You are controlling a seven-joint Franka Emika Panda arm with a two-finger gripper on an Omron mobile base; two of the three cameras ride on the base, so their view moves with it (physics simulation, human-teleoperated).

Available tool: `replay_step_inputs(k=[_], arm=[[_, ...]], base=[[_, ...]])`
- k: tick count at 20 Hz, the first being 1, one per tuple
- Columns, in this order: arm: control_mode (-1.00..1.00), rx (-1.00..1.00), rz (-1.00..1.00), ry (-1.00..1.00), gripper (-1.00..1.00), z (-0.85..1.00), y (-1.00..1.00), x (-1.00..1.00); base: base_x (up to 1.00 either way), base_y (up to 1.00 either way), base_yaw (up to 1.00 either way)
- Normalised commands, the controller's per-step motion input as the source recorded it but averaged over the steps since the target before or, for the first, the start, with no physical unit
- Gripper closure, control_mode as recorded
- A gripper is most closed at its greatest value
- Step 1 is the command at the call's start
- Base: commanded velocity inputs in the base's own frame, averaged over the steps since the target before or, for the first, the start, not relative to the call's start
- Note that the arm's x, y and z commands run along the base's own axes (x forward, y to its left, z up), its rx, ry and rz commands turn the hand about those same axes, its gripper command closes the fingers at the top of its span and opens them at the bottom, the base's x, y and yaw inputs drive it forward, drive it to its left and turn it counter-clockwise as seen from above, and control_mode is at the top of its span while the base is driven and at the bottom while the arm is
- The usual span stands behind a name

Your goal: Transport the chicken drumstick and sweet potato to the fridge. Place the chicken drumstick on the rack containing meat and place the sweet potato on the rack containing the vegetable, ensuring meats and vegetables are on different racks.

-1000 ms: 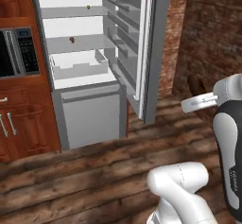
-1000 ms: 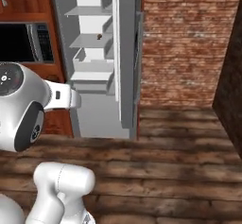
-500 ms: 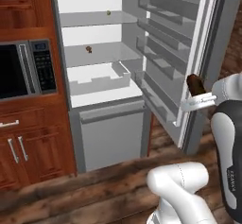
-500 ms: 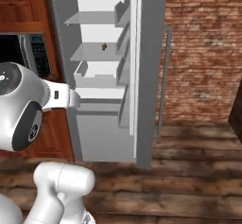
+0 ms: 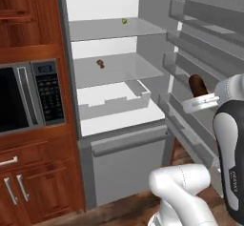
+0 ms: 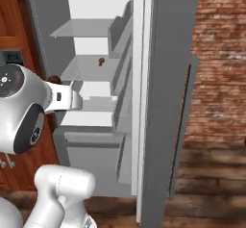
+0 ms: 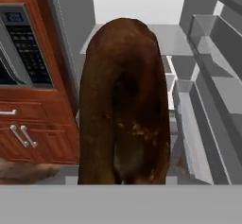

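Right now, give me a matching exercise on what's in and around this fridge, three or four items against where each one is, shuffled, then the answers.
Things:
1. vegetable
2. meat
3. sweet potato
4. microwave

Places:
A. in the gripper
B. top rack of the fridge
C. in the wooden cabinet left of the fridge
D. second rack down

Pairs: 1-B, 2-D, 3-A, 4-C

You're looking at reddish wood cabinets (image 5: 28, 20) framing a black microwave (image 5: 24, 98), a red brick wall (image 6: 218, 54) standing at the right, and dark wood plank flooring (image 6: 202, 193) running below.
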Motion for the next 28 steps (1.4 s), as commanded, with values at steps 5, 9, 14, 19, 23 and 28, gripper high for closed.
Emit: replay_step_inputs(k=[5,9,14,19,23,28], arm=[[1.0,0.0,0.0,0.0,1.0,0.0,0.0,0.0],[1.0,0.0,0.0,0.0,1.0,0.0,0.0,0.0],[1.0,0.0,0.0,0.0,1.0,0.0,0.0,0.0],[1.0,0.0,0.0,0.0,1.0,0.0,0.0,0.0],[1.0,0.0,0.0,0.0,1.0,0.0,0.0,0.0],[1.0,0.0,0.0,0.0,1.0,0.0,0.0,0.0]], base=[[1.0,0.37,0.04],[0.97,0.03,0.07],[0.79,0.0,0.07],[0.57,0.05,0.1],[0.09,-0.08,0.09],[0.0,0.01,0.0]])
